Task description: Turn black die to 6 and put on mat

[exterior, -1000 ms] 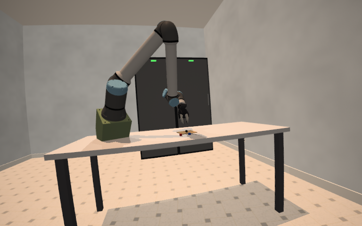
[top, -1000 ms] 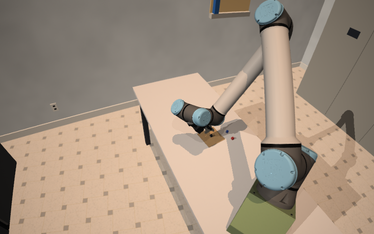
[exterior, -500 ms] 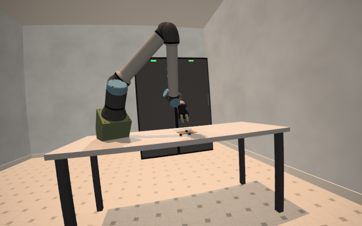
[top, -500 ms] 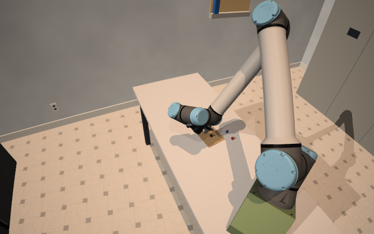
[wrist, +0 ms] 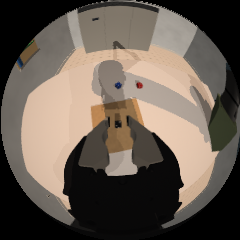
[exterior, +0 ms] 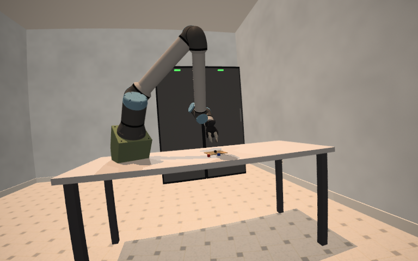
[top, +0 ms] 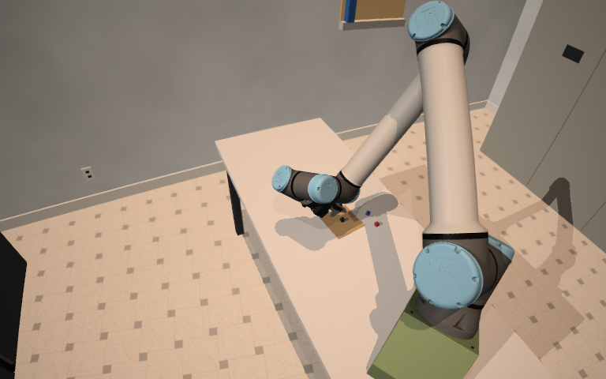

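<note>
The black die (top: pixel 342 219) lies on the brown mat (top: pixel 344 224) on the table; its top number is too small to read. It also shows in the exterior view (exterior: pixel 215 150) and in the wrist view (wrist: pixel 118 124). My gripper (exterior: pixel 213 138) hangs well above the mat, pointing down, with nothing in it. In the wrist view its fingertips stand a small way apart, and the die shows far below in the gap. The blue die (top: pixel 368 212) and the red die (top: pixel 376 224) sit on the table beside the mat.
The arm's green base block (top: pixel 419 347) stands at the near end of the table. The blue die (wrist: pixel 118 85) and the red die (wrist: pixel 139 85) lie just beyond the mat's far edge in the wrist view. Dark double doors (exterior: pixel 201 123) stand behind the table.
</note>
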Robot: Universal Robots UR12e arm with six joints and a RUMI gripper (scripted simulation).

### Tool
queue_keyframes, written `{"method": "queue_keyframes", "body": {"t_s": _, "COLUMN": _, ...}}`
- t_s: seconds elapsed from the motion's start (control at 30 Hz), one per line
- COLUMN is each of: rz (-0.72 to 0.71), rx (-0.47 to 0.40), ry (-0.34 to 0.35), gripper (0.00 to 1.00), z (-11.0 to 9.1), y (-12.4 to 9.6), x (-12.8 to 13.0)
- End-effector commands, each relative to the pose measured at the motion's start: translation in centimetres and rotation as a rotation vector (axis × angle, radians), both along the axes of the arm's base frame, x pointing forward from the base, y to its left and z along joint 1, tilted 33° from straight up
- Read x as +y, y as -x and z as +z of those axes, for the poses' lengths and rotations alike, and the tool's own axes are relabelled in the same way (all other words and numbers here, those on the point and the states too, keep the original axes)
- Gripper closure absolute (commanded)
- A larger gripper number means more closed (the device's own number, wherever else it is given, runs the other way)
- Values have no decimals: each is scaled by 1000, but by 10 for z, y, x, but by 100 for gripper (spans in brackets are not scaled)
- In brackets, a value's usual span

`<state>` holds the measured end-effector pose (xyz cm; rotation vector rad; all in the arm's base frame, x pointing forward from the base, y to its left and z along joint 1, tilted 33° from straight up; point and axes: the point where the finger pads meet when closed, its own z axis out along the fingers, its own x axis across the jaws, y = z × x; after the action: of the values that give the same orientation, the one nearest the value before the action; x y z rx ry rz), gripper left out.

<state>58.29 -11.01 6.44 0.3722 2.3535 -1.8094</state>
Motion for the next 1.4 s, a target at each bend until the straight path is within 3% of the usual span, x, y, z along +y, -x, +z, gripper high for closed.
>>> {"method": "queue_keyframes", "body": {"t_s": 0.0, "rz": 0, "rx": -1, "ry": 0, "gripper": 82, "z": -1, "y": 0, "x": 0}}
{"method": "queue_keyframes", "body": {"t_s": 1.37, "rz": 0, "rx": -1, "ry": 0, "gripper": 82, "z": -49, "y": -11, "x": -30}}
